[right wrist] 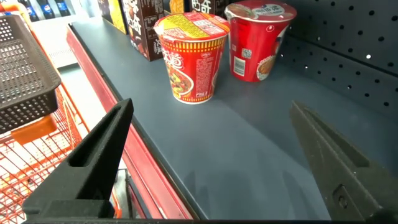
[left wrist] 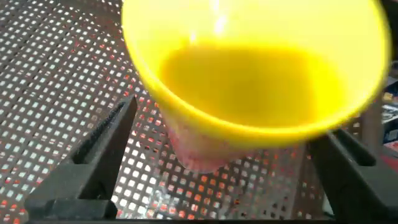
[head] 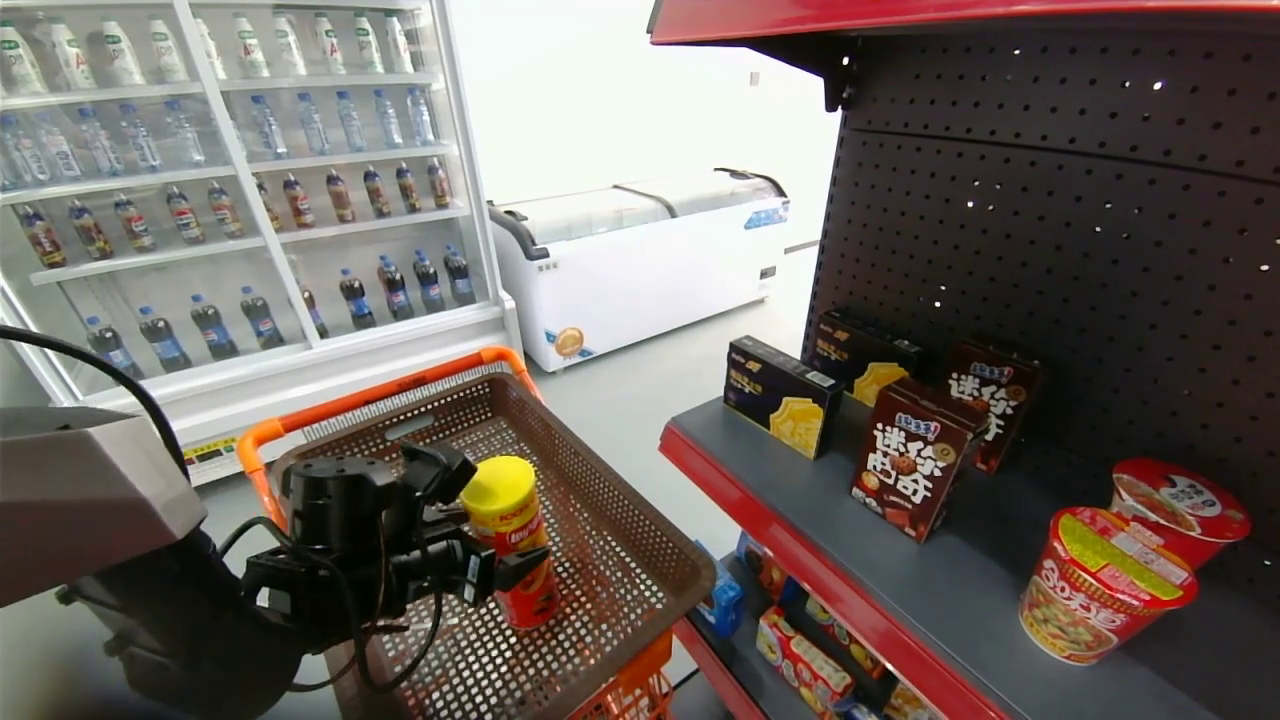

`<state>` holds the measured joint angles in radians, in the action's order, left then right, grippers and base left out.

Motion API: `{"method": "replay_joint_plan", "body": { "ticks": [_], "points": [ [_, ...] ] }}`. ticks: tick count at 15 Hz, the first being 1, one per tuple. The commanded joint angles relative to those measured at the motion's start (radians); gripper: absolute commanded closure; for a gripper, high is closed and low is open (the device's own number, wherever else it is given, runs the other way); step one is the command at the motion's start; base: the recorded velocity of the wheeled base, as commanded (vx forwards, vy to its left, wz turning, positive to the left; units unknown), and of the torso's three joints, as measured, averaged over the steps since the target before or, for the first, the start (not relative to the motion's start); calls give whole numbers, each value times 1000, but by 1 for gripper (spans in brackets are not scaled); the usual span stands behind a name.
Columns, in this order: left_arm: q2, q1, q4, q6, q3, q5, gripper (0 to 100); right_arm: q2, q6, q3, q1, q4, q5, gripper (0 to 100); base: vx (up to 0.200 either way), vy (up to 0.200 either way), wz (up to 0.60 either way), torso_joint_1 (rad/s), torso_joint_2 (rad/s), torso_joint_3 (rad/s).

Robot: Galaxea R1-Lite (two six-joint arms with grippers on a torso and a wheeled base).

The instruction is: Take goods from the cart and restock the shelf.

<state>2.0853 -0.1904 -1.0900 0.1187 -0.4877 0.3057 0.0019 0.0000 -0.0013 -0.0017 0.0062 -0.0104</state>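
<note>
Black left gripper: low inside the cart's basket, jaws spread wide to either side of the canister. The left wrist view shows a gap between each finger and the can's wall, so nothing is clamped.
Canister: upright between those jaws, yellow lid on top, red printed body below. Its base sits on the mesh.
Handling: probably light and stiff, with a smooth round wall that could slip. Mid-body, under the lid's flare, looks the safest hold, since the lid itself might pop off.
Basket: brown perforated walls stand all round the left gripper, with the orange handle beyond. A straight lift should clear the rim before any swing sideways.
Right gripper: jaws wide apart, empty, hanging over the shelf deck.
Shelf deck: the grey stretch nearest this gripper is bare. Two cup noodles stand close together just past it, with dark boxes farther along.
Red lip: the deck's front edge, between the basket and the bare stretch, where a low-carried can could catch.
</note>
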Motion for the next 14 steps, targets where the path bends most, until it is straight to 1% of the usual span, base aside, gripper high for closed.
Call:
{"method": "replay_joint_plan", "body": {
  "ticks": [1, 5, 6, 7, 8, 9, 10, 13, 14],
  "points": [
    [75, -3, -2, 36, -31, 0, 0, 1, 0, 0, 0, 0, 0, 0, 0, 0, 0, 0, 0, 0],
    [101, -27, -2, 25, -49, 0, 0, 1, 0, 0, 0, 0, 0, 0, 0, 0, 0, 0, 0, 0],
    [110, -35, -2, 24, -74, -2, 0, 1, 0, 0, 0, 0, 0, 0, 0, 0, 0, 0, 0, 0],
    [122, -49, 1, 7, -126, -23, 0, 1, 0, 0, 0, 0, 0, 0, 0, 0, 0, 0, 0, 0],
    [134, -55, 1, -11, -152, -50, 0, 1, 0, 0, 0, 0, 0, 0, 0, 0, 0, 0, 0, 0],
    [134, -55, 1, -11, -152, -50, 0, 1, 0, 0, 0, 0, 0, 0, 0, 0, 0, 0, 0, 0],
    [144, -61, 5, -17, -180, -63, 0, 1, 0, 0, 0, 0, 0, 0, 0, 0, 0, 0, 0, 0],
    [153, -69, 1, -17, -184, -65, 0, 1, 0, 0, 0, 0, 0, 0, 0, 0, 0, 0, 0, 0],
    [148, -69, -1, -11, -172, -63, 100, 1, 0, 0, 0, 0, 0, 0, 0, 0, 0, 0, 0, 0]
  ]
}}
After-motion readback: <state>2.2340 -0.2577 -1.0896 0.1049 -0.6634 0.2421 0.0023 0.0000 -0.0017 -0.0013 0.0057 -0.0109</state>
